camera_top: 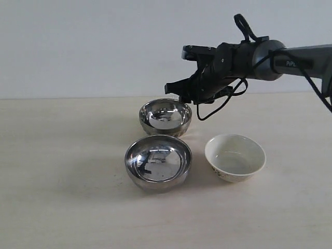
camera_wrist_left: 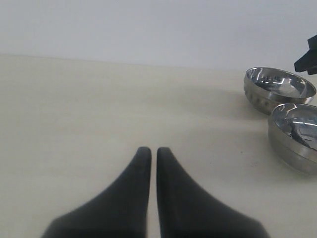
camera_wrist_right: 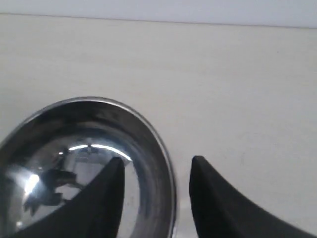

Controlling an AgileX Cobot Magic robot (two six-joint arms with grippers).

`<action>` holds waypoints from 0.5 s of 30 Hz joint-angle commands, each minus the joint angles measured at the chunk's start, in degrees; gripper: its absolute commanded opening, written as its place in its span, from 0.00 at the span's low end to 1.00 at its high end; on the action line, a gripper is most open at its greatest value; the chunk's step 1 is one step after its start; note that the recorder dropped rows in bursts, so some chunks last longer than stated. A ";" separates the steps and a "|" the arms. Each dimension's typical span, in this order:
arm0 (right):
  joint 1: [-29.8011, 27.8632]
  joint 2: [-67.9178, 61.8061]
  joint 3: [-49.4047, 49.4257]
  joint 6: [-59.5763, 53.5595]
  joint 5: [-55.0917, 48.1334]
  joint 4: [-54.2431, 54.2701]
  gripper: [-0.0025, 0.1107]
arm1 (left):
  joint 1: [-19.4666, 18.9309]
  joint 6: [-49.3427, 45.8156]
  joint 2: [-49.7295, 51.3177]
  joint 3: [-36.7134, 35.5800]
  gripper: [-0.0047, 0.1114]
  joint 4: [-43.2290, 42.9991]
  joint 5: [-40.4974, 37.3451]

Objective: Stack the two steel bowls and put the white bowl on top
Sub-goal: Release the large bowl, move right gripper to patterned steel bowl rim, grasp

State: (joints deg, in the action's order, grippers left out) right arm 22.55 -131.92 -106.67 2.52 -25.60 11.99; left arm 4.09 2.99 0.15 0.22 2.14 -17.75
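The smaller steel bowl (camera_top: 165,116), with a dimpled lower band, stands at the back; the left wrist view shows it too (camera_wrist_left: 280,89). The wider plain steel bowl (camera_top: 158,162) sits just in front of it, separate (camera_wrist_left: 295,136). To the right of the plain bowl stands the white bowl (camera_top: 235,157), upright and empty. My right gripper (camera_top: 181,96) hangs open over the right rim of the dimpled bowl (camera_wrist_right: 84,163). In the right wrist view this gripper (camera_wrist_right: 157,161) straddles that rim, one finger inside and one outside. My left gripper (camera_wrist_left: 154,149) is shut on nothing, high over bare table, well away from the bowls.
The beige table (camera_top: 62,181) stretches wide to the left and front of the bowls. The right arm (camera_top: 270,59) reaches in from the right edge above the table. A pale wall stands behind the table.
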 commanded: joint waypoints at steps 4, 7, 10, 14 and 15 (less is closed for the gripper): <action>-1.38 -2.52 -0.77 0.04 -0.63 -2.24 0.36 | -0.15 0.05 -0.15 -0.22 0.07 -0.10 0.16; -1.38 -3.62 -0.77 0.04 -0.52 -1.69 0.36 | -0.15 0.05 -0.15 -0.22 0.07 -0.10 0.16; -1.38 -5.04 -0.77 0.04 -0.64 -1.14 0.36 | -0.15 0.05 -0.15 -0.22 0.07 -0.10 0.16; -1.28 -5.89 -0.77 0.04 -1.27 0.39 0.29 | -0.15 0.05 -0.15 -0.22 0.07 -0.10 0.16; -1.28 -5.77 -0.77 -0.16 -1.67 1.44 0.15 | -0.15 0.05 -0.15 -0.22 0.07 -0.10 0.16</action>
State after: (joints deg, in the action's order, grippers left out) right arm 21.61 -137.98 -107.15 2.62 -26.61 12.54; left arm 4.09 2.99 0.15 0.22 2.14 -17.75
